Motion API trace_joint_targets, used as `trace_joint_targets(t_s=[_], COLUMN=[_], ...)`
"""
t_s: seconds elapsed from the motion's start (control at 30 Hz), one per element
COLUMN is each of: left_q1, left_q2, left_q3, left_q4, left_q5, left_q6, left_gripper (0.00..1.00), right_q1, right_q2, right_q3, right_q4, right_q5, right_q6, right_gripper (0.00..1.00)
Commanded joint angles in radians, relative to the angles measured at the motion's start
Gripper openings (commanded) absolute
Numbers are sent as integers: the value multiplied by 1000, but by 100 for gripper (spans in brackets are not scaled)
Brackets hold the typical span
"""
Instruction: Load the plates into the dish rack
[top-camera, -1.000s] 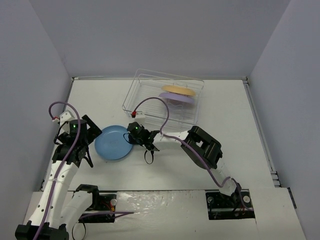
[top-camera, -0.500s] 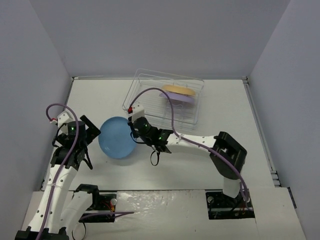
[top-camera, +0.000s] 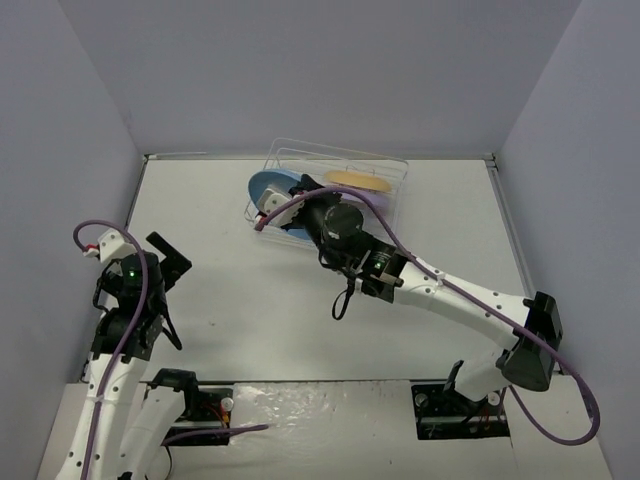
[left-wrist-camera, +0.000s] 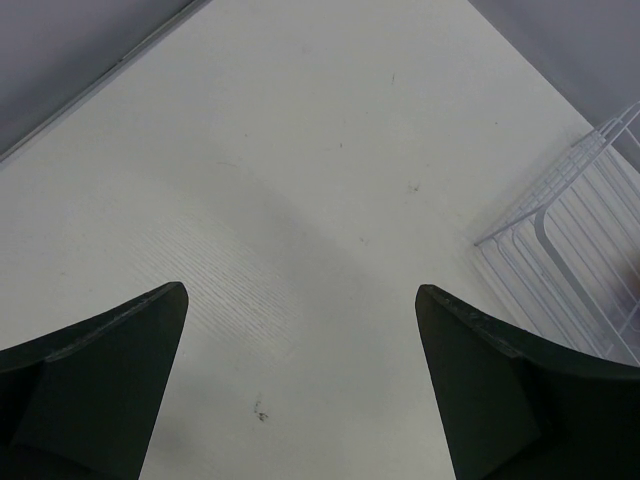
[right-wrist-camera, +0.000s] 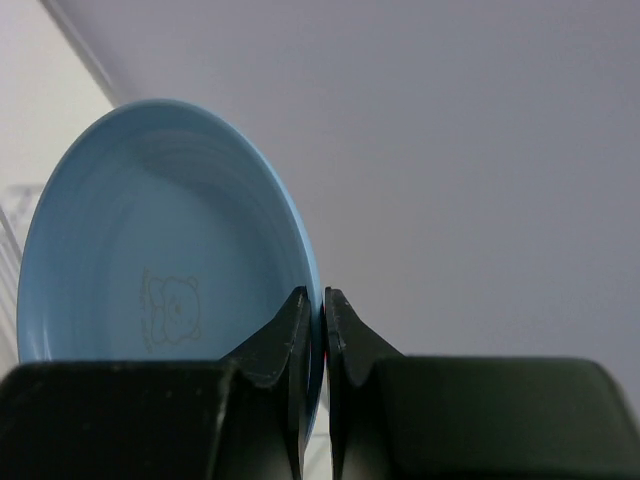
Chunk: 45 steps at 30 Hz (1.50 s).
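Over the left end of the dish rack (top-camera: 392, 228), the right claw (right-wrist-camera: 312, 300) is clamped on the rim of the light blue plate (right-wrist-camera: 150, 230). The left claw (left-wrist-camera: 300, 291) hangs, jaws apart, above the surface (left-wrist-camera: 300, 150).

You are seeing two plates (top-camera: 357, 180) sitting inside the dish rack (top-camera: 390, 236) at its right, and another plate (top-camera: 268, 186) hanging over its left end.

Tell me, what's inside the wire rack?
A yellow plate and a lavender plate sit inside the rack. The right gripper holds a blue plate at the left end. The arm covers the middle, so anything there is hidden.
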Motion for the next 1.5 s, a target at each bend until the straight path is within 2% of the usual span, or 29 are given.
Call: trace_joint_targets(t_s=[0.0,0.3,0.63,1.0,1.37,1.47], left_q1=[6,6,7,6,7,5], left_q2=[30,73,87,103,105,104], left_q3=[6,13,16,16,18,18], left_q4=[78,96,91,93,94,93], left_q5=[-25,-22,-35,-42,-41,-39], left_q6=[34,44,46,45,45,47], left_gripper=[97,97,97,97,97,97], right_q1=[-93,-151,-170,-170,-166,-170], right_q2=[6,33,111,185,181,189], right_q3=[131,95,105,22,-54,-63], right_q4=[-183,-244,-313,-183,-117,-124], right_q5=[-136,-152,-150,-18,18,-5], right_q6=[-367,-542,-598,-676,-688,-644], right_gripper=[0,0,0,0,0,0])
